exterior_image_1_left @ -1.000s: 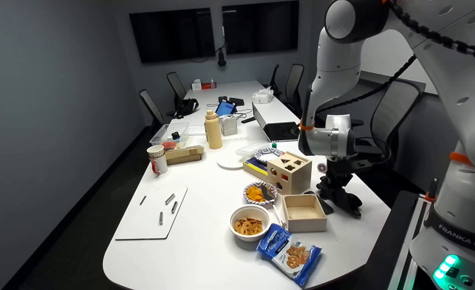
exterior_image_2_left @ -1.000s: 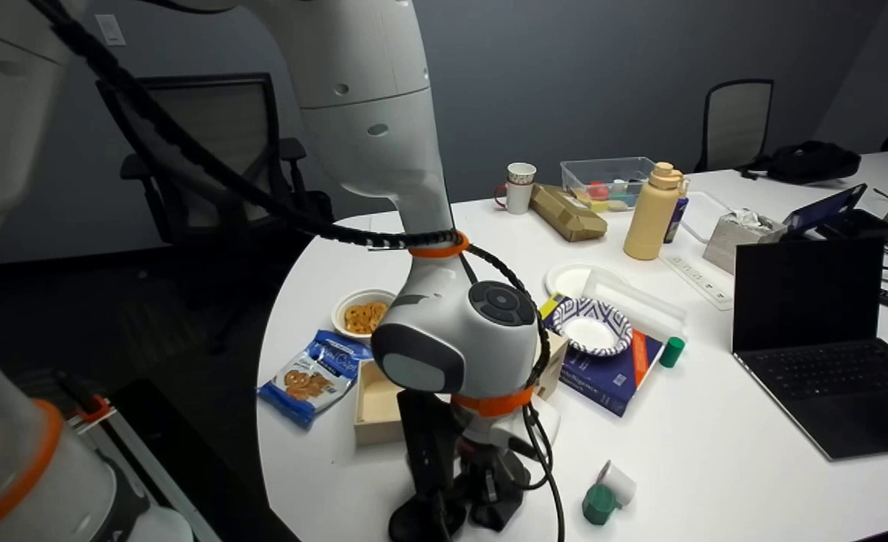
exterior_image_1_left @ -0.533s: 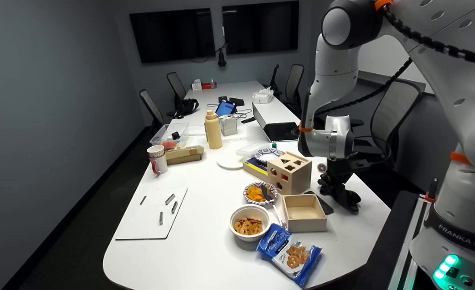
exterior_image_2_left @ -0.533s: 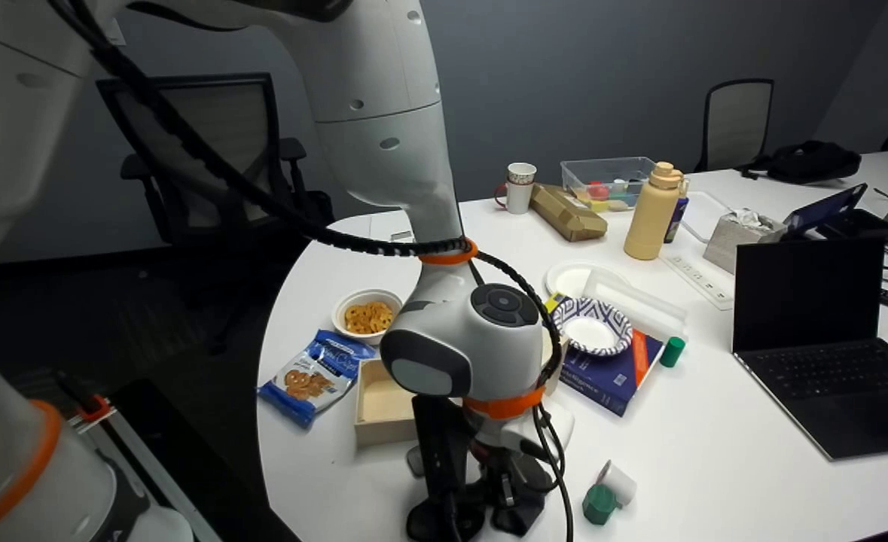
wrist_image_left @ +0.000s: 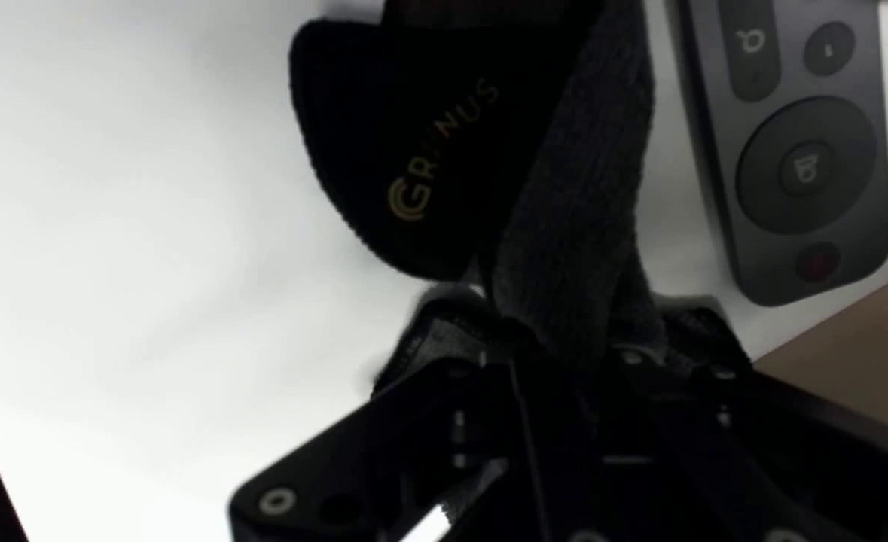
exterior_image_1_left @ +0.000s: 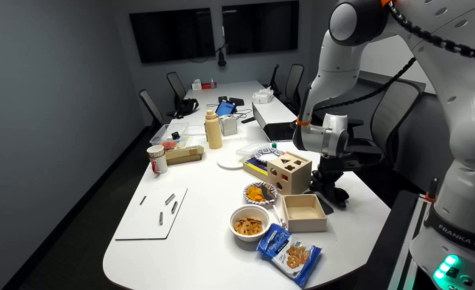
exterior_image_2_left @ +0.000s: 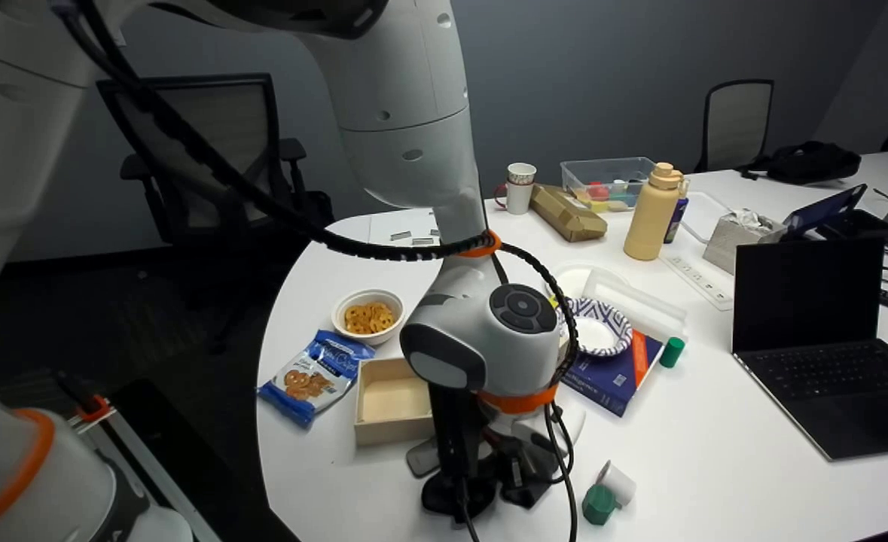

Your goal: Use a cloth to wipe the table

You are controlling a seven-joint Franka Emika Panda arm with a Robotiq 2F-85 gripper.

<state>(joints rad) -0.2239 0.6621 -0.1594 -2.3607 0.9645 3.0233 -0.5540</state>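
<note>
White table (exterior_image_1_left: 205,249) | pincer (wrist_image_left: 560,361) clamped on black cloth (wrist_image_left: 519,173) | gold lettering (wrist_image_left: 447,124) on cloth shows only in wrist view

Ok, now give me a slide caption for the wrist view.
The claw grips a dark, gold-lettered cloth over the white table, a grey remote lying beside the cloth.

Grey walls (exterior_image_1_left: 52,100), dark floor (exterior_image_1_left: 80,233), mesh chairs (exterior_image_1_left: 394,108)
</note>
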